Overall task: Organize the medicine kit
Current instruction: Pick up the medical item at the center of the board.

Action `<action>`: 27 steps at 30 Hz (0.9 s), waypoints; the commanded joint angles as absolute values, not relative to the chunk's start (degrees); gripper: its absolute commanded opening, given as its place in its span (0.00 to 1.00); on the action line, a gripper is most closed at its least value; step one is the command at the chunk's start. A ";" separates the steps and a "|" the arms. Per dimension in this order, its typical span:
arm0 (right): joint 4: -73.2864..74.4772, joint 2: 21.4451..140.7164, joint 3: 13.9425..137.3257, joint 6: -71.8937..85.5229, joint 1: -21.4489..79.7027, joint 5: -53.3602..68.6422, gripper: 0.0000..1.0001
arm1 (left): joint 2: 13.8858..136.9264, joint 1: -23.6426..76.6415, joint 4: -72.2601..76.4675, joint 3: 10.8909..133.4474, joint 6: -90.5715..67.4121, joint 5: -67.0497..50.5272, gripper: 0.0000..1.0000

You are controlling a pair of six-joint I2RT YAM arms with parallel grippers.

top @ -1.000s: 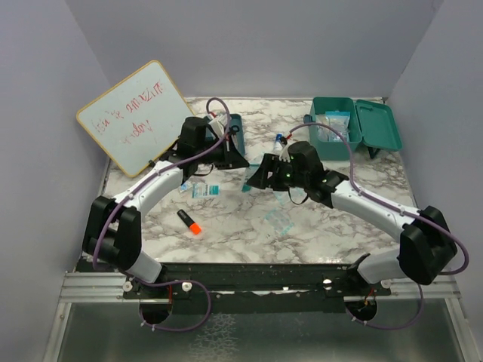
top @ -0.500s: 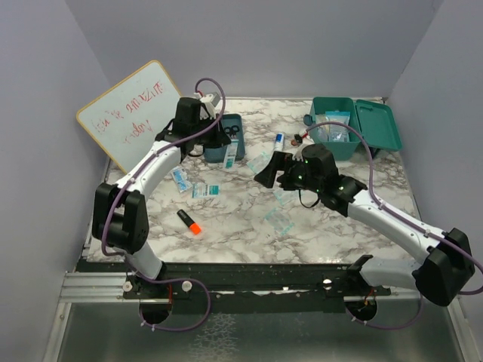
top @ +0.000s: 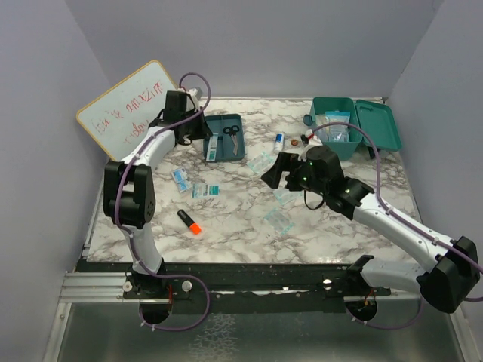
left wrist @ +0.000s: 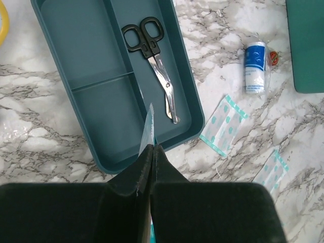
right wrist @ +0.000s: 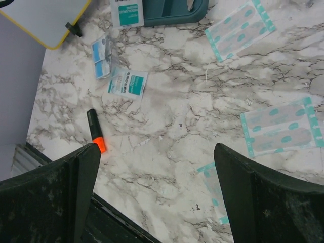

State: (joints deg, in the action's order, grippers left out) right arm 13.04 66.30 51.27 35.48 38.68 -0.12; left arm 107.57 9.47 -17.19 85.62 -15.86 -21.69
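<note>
Kit [top: 377, 124]: teal-green plastic box with rounded corners, at the far right of the marble table [top: 234, 234]. Lid open, swung out to the right and lying back. The box holds clear packets with white and blue contents. A small tab juts from its left side. Neither gripper touches it.

Left gripper [left wrist: 152, 150]: fingers pressed together, pinching a thin packet [left wrist: 148, 126] that the wrist view shows edge-on. It hangs at the near left edge of the tray [left wrist: 91, 101]. The packet's tip reaches over the tray's near compartment.

Tray: flat, teal, divided, far centre-left, just right of the whiteboard [top: 132, 113]. Scissors [left wrist: 152, 61] with black handles lie in its long right-hand compartment, blades toward the wrist camera.

Right gripper [right wrist: 156, 149]: fingers wide apart, nothing between them. Hovers over plaster strips mid-table, between tray and kit.

Loose on the table:
- Plaster strips [right wrist: 240, 30], teal-dotted: one just beside the tray's corner, others under and near the right gripper.
- Two sachets [right wrist: 127, 82], near the tray, close together.
- Marker [right wrist: 95, 130], black with an orange end, nearer the arm bases and well apart from the kit.
- Bandage roll [left wrist: 254, 61], white and blue, between tray and kit, with a small red item [left wrist: 273, 57] just beside it. Type of that item not readable.
</note>
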 commanded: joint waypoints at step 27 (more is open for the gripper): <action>-0.27 74.71 61.60 29.15 32.05 14.05 0.93 | 102.92 9.23 -16.23 93.28 -22.17 -37.63 0.00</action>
State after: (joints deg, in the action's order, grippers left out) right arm 4.34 73.19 60.90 27.97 37.12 5.23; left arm 104.03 9.37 -16.80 90.98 -20.40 -30.74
